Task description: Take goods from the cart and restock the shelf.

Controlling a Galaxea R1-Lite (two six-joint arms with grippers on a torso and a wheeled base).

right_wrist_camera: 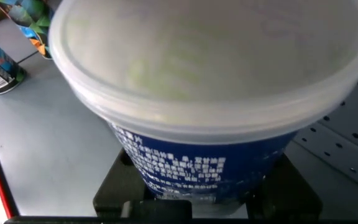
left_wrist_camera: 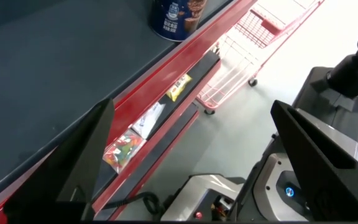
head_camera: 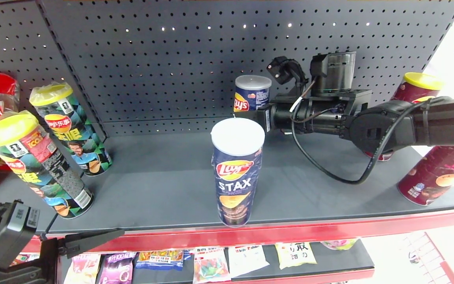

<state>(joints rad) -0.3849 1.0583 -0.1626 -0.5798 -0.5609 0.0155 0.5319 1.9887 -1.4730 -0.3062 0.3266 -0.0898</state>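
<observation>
We saw a grey shelf with a perforated back panel and a red front lip. The right arm lay across it from the right side, roughly level with the deck.

A pink wire cart stood on the floor, in view beyond the spread fingers of the left gripper. That gripper hung in front of the shelf lip, its fingers wide apart and holding nothing.

Two dark red cans stood on the wrist side of the right gripper. Two green-patterned cans with yellow lids stood well beyond its fingertips, at the far end of the shelf.

The front blue can stood upright at the lip, just in front of those fingers, with its label facing the aisle.

Between the fingers was the rear blue can, close to the back panel. The fingers were opening at its sides, low on the body and well under the clear lid.

Its long axis ran vertically, lid up and base towards the deck, and the fingers crossed that axis from the side. We judged the side grasp was there to keep the can upright, so it could be set on its base behind the front can, deepening the row. We could not tell whether its base touched the deck.
</observation>
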